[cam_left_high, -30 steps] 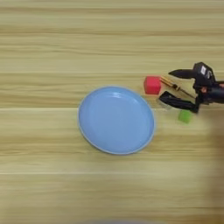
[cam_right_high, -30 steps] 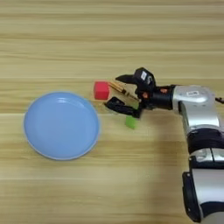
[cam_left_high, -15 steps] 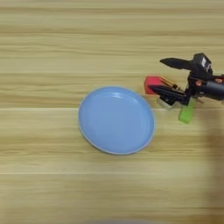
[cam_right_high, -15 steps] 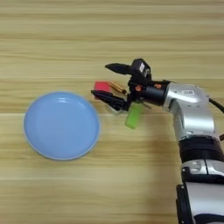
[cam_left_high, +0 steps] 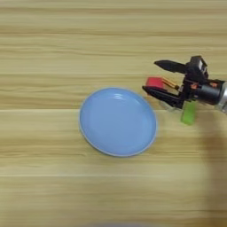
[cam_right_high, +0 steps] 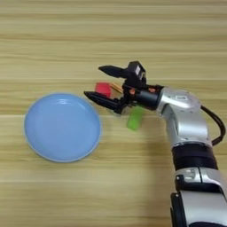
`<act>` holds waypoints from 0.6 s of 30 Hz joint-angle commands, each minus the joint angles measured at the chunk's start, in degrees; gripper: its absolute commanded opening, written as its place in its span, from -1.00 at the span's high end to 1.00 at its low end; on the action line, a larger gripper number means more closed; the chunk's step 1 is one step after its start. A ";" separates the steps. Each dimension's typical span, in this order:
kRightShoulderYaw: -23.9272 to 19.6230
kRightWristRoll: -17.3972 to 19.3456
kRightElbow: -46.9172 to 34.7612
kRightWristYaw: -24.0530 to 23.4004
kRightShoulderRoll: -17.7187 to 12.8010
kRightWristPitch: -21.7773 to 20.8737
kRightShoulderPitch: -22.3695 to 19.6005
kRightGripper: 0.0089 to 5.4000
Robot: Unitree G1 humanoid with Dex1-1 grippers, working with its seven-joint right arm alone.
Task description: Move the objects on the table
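Observation:
A small red cube (cam_left_high: 154, 82) sits on the wooden table (cam_left_high: 53, 53) just off the right rim of the round light-blue plate (cam_left_high: 117, 122). My right gripper (cam_left_high: 150, 76) reaches in from the right and is open. One black finger (cam_right_high: 108, 69) stands beyond the cube and the other passes above it, so the cube (cam_right_high: 103, 88) is below them near the tips. Neither finger touches it. A lime-green flat block (cam_left_high: 188, 113) lies on the table under the gripper's wrist, to the right of the plate (cam_right_high: 62, 126).
The silver forearm (cam_right_high: 184, 115) comes up from the bottom right in the right eye view and bends over the table, with a black cable (cam_right_high: 216, 126) looping at its right. Bare wood surrounds the plate on the left, far side and front.
The gripper has moved left toward the plate, its fingers spread wide, and its tips now reach past the red cube. The plate and green block have hardly moved.

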 commanded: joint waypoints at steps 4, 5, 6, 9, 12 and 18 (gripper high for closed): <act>0.12 0.43 -4.87 -2.60 -0.20 0.00 -1.02 -0.99; 0.36 0.14 -5.27 -2.64 -0.11 -0.29 -0.60 -0.99; 0.69 -0.14 -5.95 -2.75 -0.04 -0.59 -0.06 -0.99; 2.15 -1.16 -8.35 -3.37 0.15 -1.26 1.52 -0.99; 3.78 -3.48 -8.09 -5.23 0.65 -2.13 1.89 -0.99; 10.16 -10.39 -10.21 -10.03 3.40 -3.15 2.72 -0.99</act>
